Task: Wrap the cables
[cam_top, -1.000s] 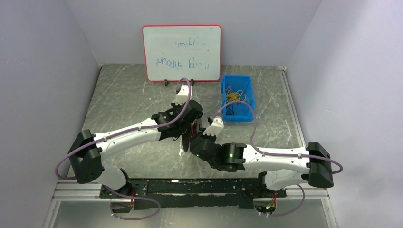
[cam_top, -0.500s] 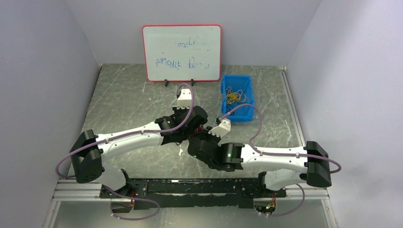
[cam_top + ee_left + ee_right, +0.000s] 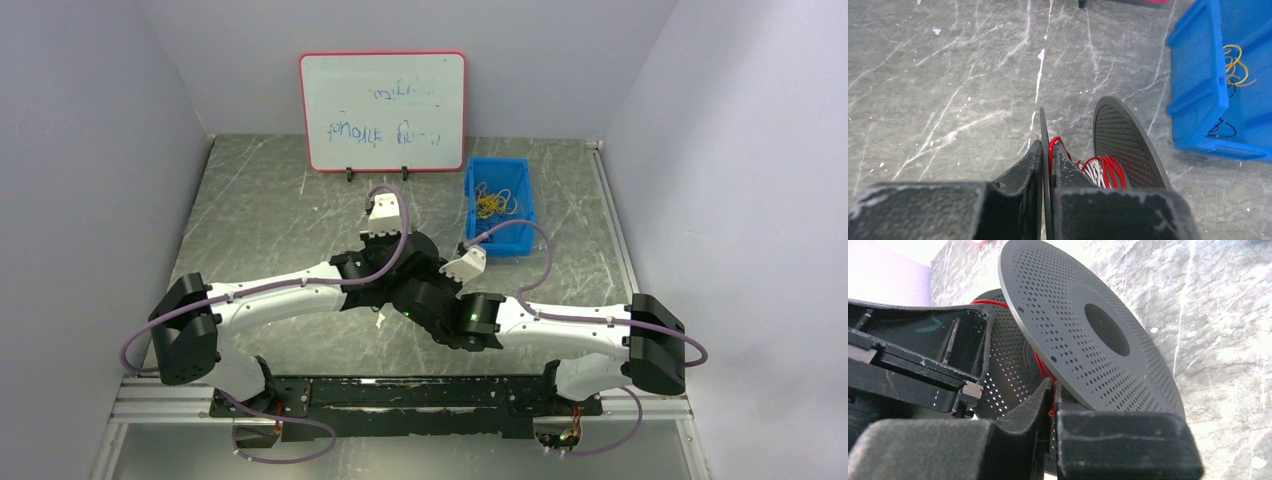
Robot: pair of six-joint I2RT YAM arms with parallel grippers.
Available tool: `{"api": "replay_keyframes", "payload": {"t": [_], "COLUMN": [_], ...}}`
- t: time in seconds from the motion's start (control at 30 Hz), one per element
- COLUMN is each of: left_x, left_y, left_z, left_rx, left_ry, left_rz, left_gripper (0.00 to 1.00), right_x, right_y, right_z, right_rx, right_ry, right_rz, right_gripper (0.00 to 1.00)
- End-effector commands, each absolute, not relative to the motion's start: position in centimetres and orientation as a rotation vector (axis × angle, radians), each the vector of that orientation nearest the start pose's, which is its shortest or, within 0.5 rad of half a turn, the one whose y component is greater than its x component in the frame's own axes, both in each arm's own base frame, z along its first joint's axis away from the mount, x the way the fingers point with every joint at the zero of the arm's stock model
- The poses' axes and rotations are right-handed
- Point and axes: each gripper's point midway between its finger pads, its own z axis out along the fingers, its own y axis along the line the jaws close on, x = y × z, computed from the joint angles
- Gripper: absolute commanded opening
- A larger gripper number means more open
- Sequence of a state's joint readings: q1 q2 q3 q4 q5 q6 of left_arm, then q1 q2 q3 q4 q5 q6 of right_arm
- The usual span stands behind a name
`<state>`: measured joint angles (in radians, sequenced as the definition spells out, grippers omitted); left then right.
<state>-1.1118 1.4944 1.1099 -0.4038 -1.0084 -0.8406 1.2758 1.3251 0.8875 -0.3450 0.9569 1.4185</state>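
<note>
The red wire is very thin and lies wound in several turns on a black spool, between its two perforated discs. The spool stands on edge, and one straight strand leads out of that gap.

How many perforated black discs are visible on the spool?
2. The first disc is clamped edge-on in the left claw; the second disc stands beside it, red wire wound between them. No more seem hidden.

Red cables, dark grey perforated spool discs, blue bin, grey veined table
</note>
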Motion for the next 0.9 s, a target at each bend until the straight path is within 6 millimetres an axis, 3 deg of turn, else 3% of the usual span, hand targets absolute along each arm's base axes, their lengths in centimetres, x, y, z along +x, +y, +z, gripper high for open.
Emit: {"api": "replay_keyframes", "payload": {"t": [0.0, 0.1, 0.4, 0.63, 0.87], "left_x": [24.1, 23.7, 23.1, 23.6, 25.5], "left_y": [-27.5, -27.9, -29.2, -29.2, -28.4], "left_z": [13.9, 13.9, 13.8, 13.6, 14.3], "left_rx": [0.036, 0.038, 0.050, 0.061, 0.019], "left_ry": [2.122, 2.136, 2.170, 2.164, 2.152], "left_rz": [-0.059, -0.112, -0.206, -0.167, -0.222], "left_gripper": [0.07, 0.07, 0.07, 0.07, 0.07], "right_x": [26.2, 26.9, 28.1, 27.9, 26.8], "right_y": [28.1, 27.4, 26.1, 25.9, 25.9], "right_z": [21.9, 21.5, 20.7, 20.7, 21.7], "right_rx": [0.825, 0.827, 0.842, 0.847, 0.790], "right_ry": [1.667, 1.660, 1.653, 1.669, 1.720], "right_rz": [0.678, 0.669, 0.647, 0.666, 0.712], "right_gripper": [0.07, 0.08, 0.27, 0.30, 0.32]}}
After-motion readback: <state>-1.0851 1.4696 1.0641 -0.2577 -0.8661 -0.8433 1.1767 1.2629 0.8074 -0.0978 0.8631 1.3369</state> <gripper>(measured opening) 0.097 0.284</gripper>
